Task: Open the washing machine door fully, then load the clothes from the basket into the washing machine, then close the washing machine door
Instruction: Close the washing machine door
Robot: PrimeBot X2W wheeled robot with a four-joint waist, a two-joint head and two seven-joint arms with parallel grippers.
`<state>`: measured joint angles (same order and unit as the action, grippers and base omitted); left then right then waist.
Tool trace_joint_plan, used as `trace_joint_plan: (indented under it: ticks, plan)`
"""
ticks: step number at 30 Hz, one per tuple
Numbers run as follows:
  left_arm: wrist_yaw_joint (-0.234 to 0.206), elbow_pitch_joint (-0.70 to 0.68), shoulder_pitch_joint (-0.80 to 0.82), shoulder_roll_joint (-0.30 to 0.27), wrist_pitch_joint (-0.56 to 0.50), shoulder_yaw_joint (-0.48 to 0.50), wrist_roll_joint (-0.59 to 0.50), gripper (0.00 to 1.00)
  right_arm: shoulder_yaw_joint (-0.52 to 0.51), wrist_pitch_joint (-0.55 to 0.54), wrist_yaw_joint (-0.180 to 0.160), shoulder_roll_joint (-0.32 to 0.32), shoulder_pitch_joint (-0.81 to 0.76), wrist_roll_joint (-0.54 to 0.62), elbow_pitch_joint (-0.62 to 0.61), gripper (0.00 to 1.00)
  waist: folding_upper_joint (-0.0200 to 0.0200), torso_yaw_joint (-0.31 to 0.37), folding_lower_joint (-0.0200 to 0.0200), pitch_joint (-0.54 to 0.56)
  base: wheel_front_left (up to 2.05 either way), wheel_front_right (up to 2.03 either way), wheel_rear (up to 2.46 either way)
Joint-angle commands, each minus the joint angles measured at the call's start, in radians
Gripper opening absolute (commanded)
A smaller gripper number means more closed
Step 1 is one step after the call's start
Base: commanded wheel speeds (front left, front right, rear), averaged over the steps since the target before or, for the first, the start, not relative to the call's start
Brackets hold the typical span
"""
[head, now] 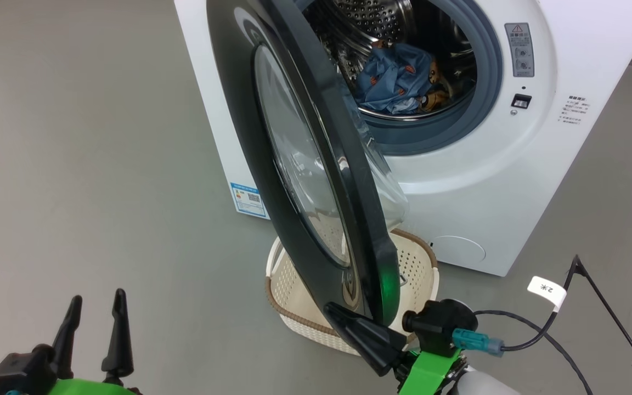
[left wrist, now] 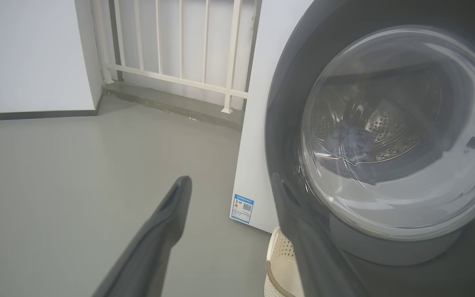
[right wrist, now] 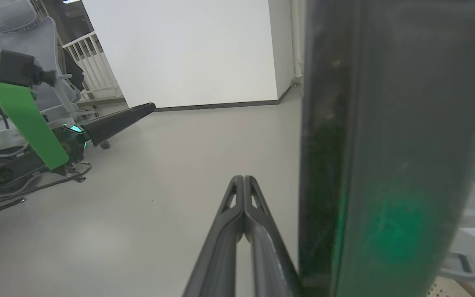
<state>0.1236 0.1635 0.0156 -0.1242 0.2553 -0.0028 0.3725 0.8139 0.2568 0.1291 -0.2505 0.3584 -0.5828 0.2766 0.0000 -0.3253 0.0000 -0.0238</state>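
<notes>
The washing machine (head: 486,181), a white box standing ahead of and above the right gripper (head: 331,308), was cut off at the top edge of the head view, so its upper panel could not be seen. It was set on a plain grey floor (head: 74,164). A white wall (right wrist: 179,49) with a dark skirting and a white railing (left wrist: 179,49) were seen beyond the left gripper (head: 99,296).

The washing machine door (head: 239,109) was found partly open. It was swung out toward the right gripper, glossy black around a bulging clear window. A green glow was reflected on its rim.

The basket (head: 420,269) was largely hidden behind the door just beyond the right gripper, but enough of its inside showed to see that it was empty.

The clothes (head: 393,77), light blue with orange-brown prints, were seen lying in the steel drum, well ahead of both grippers.

The right gripper's fingers were pressed together on nothing, at the door's lower rim. Whether they touched it could not be told. The left gripper was held wide open and empty, well to the left of the right gripper and clear of the door.
</notes>
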Motion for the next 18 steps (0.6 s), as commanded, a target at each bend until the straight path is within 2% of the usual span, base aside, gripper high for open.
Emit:
trace_joint_plan:
  ticks: [1, 9, 18]
  plan:
    - [0.004, -0.025, 0.034, -0.013, 0.006, 0.037, 0.0, 1.0, 0.004, 0.005, 0.002, 0.011, 0.024, -0.017, -0.015, 0.0, 0.0, 0.003, 0.0, -0.005, 0.0, 0.0, 0.0]
    - [0.005, -0.029, 0.044, -0.015, 0.006, 0.034, 0.0, 1.0, -0.085, 0.005, 0.002, -0.01, 0.026, -0.004, 0.0, 0.0, 0.0, 0.012, 0.0, -0.028, 0.0, 0.0, 0.0]
    - [0.006, -0.038, 0.069, -0.027, 0.006, 0.037, 0.007, 1.0, -0.295, 0.005, 0.002, -0.052, 0.033, 0.043, -0.001, 0.0, 0.0, 0.034, 0.0, -0.109, 0.0, 0.0, 0.0]
